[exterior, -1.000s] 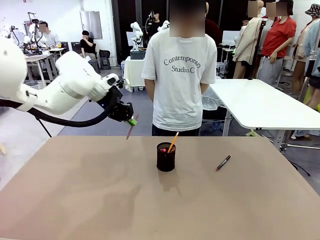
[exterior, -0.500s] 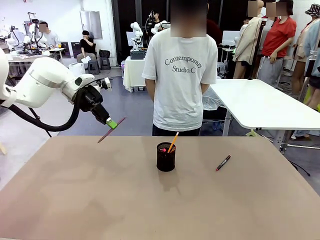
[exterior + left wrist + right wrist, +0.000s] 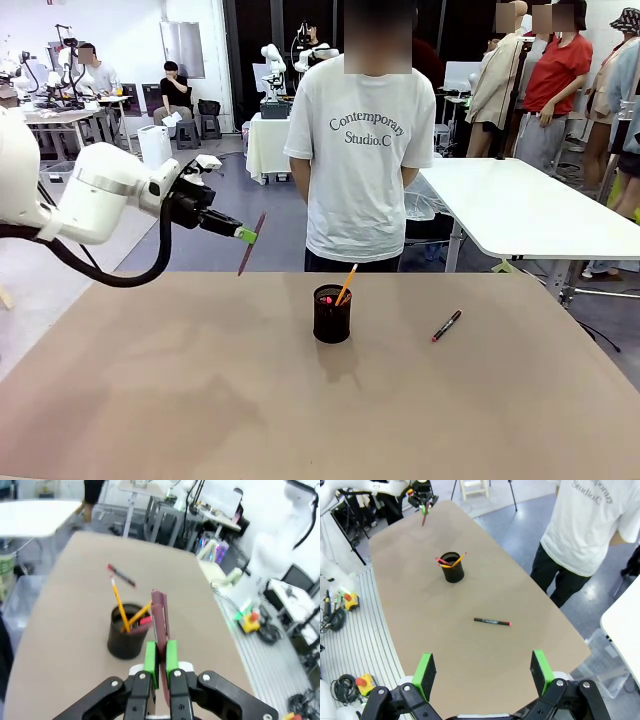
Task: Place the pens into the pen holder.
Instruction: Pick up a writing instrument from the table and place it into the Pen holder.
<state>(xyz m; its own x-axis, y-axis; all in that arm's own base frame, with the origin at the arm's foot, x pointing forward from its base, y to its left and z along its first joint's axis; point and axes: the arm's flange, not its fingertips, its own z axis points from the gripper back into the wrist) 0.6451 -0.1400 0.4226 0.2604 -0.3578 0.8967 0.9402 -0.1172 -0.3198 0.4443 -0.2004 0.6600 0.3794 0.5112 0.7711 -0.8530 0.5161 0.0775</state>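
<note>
My left gripper (image 3: 246,236) is shut on the reddish-brown pen (image 3: 251,245), which hangs nearly upright above the table's far left edge, left of the pen holder (image 3: 332,315). In the left wrist view the green pads (image 3: 150,657) pinch that pen (image 3: 159,617), with the black mesh holder (image 3: 125,639) beyond it. An orange-yellow pencil (image 3: 346,284) and something pink stand in the holder. The black pen with red ends (image 3: 446,326) lies on the table to the holder's right. My right gripper (image 3: 483,672) is open high above the table, with the black pen (image 3: 492,622) and holder (image 3: 452,567) below it.
A person in a white T-shirt (image 3: 362,150) stands at the far edge behind the holder, hands behind the back. The brown table (image 3: 200,400) is bare around the holder. A white table (image 3: 530,210) stands at the back right.
The left gripper swung left, then came back a little to the right and up. The held pen turned from a slant to nearly upright. Holder and black pen have not moved.
</note>
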